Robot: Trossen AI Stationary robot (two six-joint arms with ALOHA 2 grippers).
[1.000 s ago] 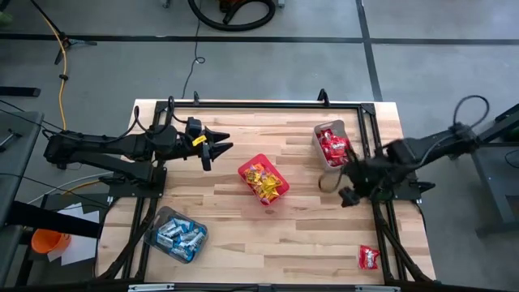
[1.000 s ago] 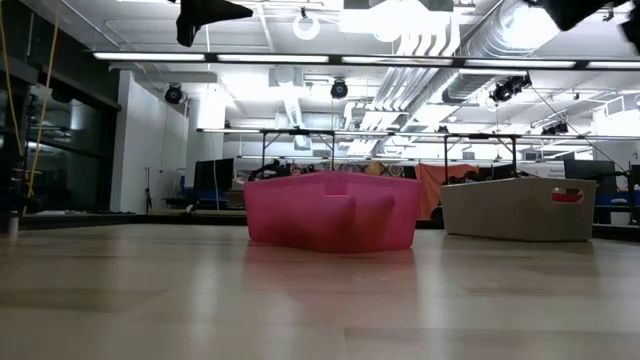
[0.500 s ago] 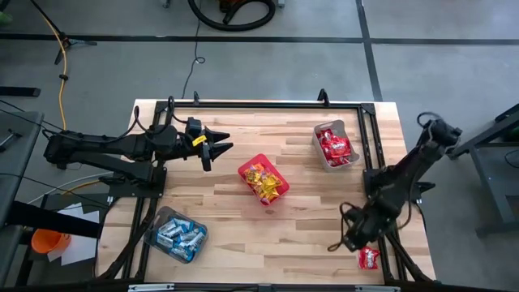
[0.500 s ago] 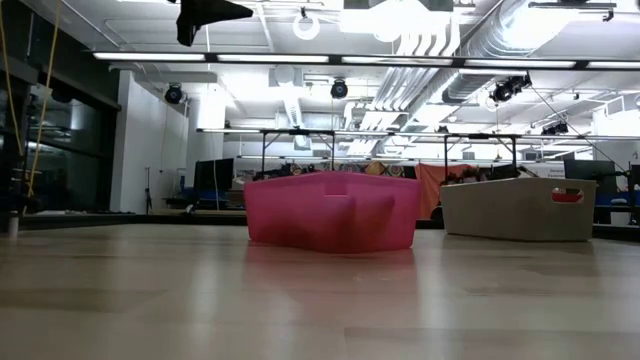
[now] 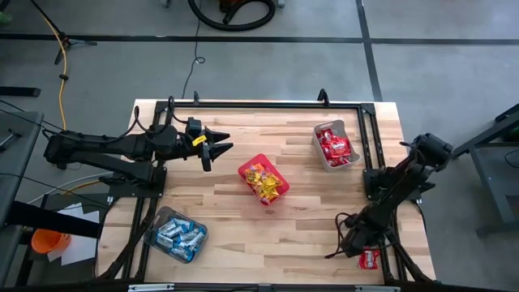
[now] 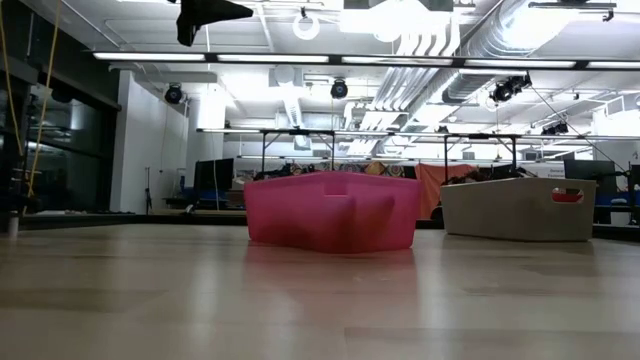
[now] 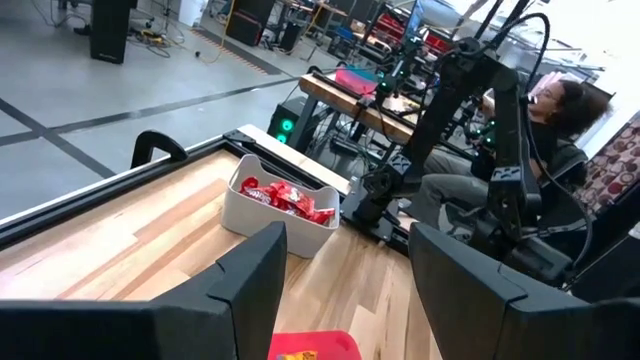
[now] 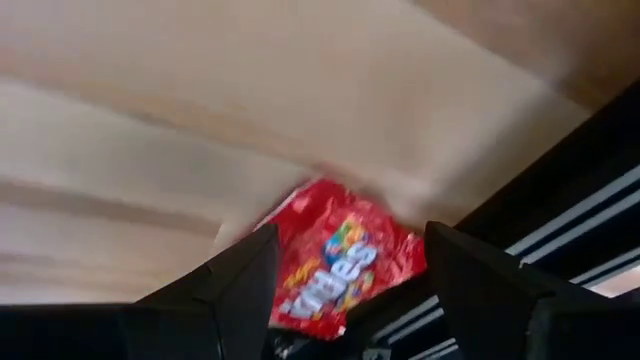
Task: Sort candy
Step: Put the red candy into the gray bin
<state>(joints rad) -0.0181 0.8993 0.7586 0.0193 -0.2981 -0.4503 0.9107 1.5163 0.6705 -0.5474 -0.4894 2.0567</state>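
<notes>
One loose red candy packet (image 5: 369, 259) lies flat at the worktop's (image 5: 308, 235) near right corner, well apart from the grey tub (image 5: 333, 147) of red packets at the far right. The right pincer (image 5: 350, 243) hangs just beside it, and the right wrist view shows the dark fingers (image 8: 230, 285) spread wide with the packet (image 8: 340, 262) between and beyond them, nothing gripped.

My read: this thing is light, thin and crinkly, with a glossy wrapper likely to slip or skate across the wood under a push. It sits close to the black frame rail, so there is little room on that side. Best bet looks like pinching across the short width at the middle, fingers pressed down to the wood.

The right arm folds back from its base, elbow high, wrist tipped steeply down.

The left pincer (image 5: 217, 144) waits at far left, fingers parted, empty. The red bin (image 5: 263, 181) holds yellow packets, the clear tub (image 5: 175, 234) blue-and-white ones.
</notes>
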